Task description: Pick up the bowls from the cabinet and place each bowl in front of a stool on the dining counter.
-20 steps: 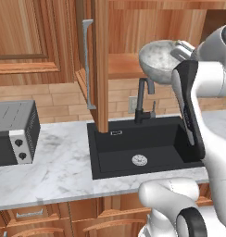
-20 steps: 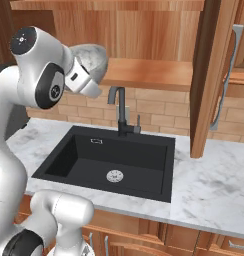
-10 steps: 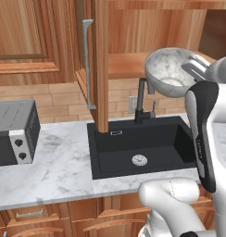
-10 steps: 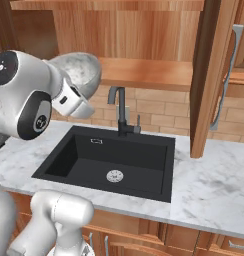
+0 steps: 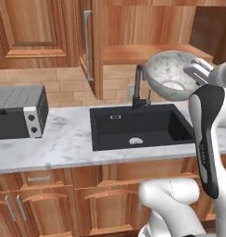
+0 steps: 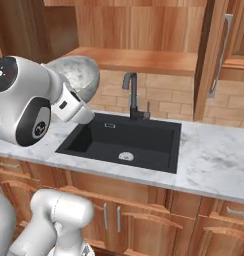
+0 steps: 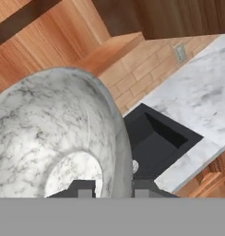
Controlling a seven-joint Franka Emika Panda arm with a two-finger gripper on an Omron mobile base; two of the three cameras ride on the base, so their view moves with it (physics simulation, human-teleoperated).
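Claw pinched tight on rim of speckled grey bowl, one fingertip inside, other outside wall. Bowl held tilted in air, clear of open cabinet shelf, above black sink at its 2 o'clock corner, just beside faucet. Toaster oven on table at 9 o'clock.

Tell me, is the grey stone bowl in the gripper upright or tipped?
Tipped. The bowl shows its empty inside sideways toward the left base camera, above the sink, its rim clamped by the gripper.
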